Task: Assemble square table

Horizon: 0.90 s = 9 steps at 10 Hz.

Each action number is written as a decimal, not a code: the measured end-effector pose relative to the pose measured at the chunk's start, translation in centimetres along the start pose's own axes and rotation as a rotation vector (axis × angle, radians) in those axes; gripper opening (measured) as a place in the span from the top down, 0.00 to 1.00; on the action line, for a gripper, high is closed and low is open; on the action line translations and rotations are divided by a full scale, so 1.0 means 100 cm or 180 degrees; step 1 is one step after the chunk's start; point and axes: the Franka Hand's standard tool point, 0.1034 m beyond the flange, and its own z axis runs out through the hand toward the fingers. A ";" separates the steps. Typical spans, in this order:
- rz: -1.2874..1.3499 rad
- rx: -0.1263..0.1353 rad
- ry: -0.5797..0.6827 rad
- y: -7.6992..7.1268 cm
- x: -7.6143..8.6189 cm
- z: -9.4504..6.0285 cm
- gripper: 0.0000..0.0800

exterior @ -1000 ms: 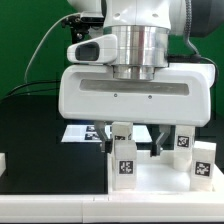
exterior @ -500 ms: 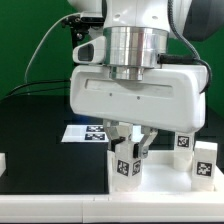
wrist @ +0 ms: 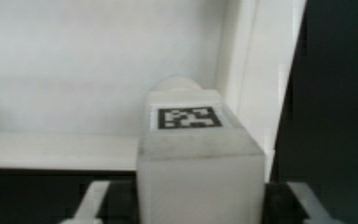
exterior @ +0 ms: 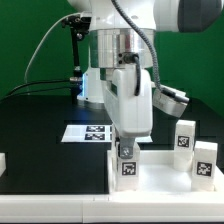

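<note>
The white square slab (exterior: 160,180) lies at the front of the black table, with its rim visible in the wrist view (wrist: 247,60). My gripper (exterior: 127,152) is shut on a chunky white leg (exterior: 128,168) with a tag, held upright at the slab's corner on the exterior view's left. In the wrist view the leg (wrist: 197,150) fills the space between my fingers (wrist: 101,200). Two more legs stand on the slab at the exterior view's right: one (exterior: 184,135) further back, one (exterior: 204,163) nearer. Whether the held leg touches the slab is hidden.
The marker board (exterior: 85,132) lies flat on the black table behind the slab. A white border bar end (exterior: 3,160) shows at the exterior view's left edge. A green wall stands behind.
The wrist has turned about a quarter turn, so the wide gripper body now shows edge-on. The leg stays gripped and has turned with it at the slab's corner.
</note>
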 end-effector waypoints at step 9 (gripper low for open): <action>0.0787 0.0181 -0.0206 0.002 -0.005 0.000 0.25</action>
